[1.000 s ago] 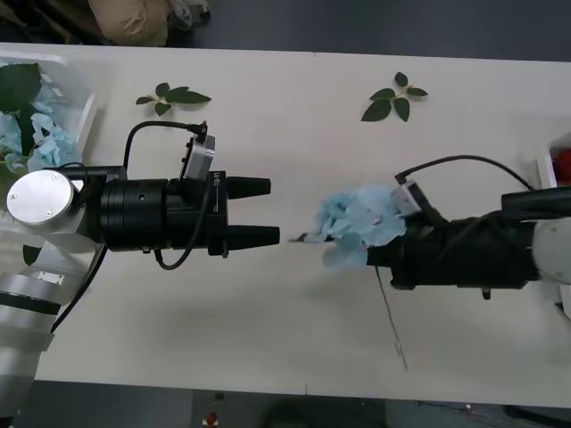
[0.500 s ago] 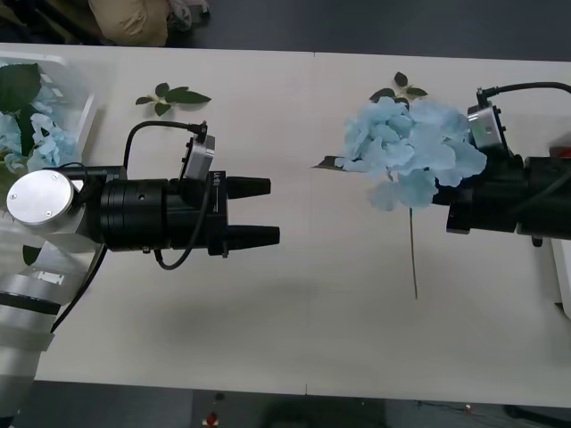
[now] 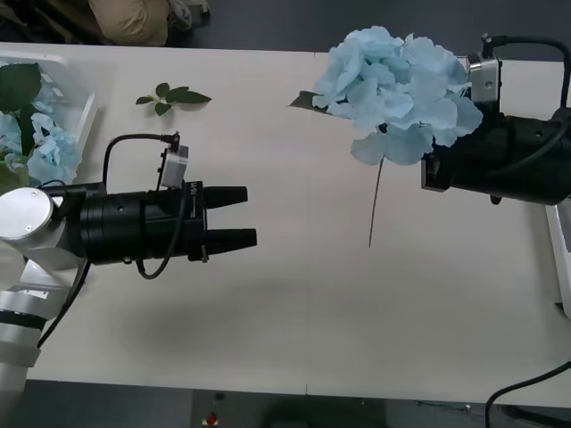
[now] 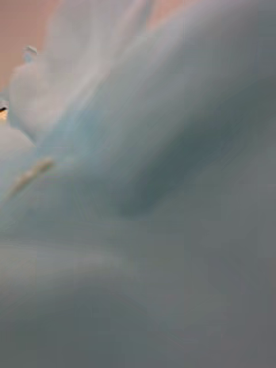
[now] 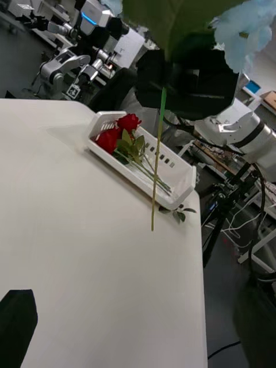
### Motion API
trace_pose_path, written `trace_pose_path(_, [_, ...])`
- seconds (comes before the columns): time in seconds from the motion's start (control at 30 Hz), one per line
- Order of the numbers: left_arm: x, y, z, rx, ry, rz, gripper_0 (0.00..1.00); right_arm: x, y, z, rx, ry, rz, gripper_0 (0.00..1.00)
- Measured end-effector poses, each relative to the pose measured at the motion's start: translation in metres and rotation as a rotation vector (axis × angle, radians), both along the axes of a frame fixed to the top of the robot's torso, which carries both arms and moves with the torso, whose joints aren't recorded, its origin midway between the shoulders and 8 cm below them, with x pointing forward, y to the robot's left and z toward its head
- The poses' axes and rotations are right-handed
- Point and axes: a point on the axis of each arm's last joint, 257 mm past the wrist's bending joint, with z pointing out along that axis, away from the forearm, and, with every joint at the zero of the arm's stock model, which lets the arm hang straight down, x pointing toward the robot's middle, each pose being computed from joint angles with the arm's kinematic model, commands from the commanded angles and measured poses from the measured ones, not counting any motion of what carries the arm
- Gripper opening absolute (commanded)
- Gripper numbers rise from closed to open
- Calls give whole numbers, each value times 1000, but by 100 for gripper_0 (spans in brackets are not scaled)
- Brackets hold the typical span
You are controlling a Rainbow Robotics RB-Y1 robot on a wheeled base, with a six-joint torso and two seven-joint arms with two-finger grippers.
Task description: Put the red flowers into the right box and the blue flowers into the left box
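Jaws of the left gripper [image 3: 250,215] stand apart, holding nothing, low over the table [image 3: 294,303] centre-left. The right gripper's own jaws are hidden behind the blue flower [image 3: 397,89], lifted far right, stem hanging free. No readable writing anywhere.

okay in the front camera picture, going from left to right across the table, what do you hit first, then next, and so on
The left box with blue flowers in it → the left pincer, open, pointing right → the lifted blue flower with its stem hanging down → the right arm holding it → the right box edge.
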Motion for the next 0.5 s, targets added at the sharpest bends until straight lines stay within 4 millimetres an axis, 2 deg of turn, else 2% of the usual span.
trace_pose_path(0.13, [0,-6,-2,-50,48,-1,100,3,-2,7,36,-3,3,0])
trace_pose_path(0.3, [1,-44,-15,-61,93,6,100,2,-1,9,42,-3,6,0])
trace_pose_path(0.4, [3,-64,-11,-52,77,-8,100,1,-1,11,52,-3,12,0])
trace_pose_path(0.5, [15,-79,2,-50,42,2,100,1,-1,11,50,-3,11,0])
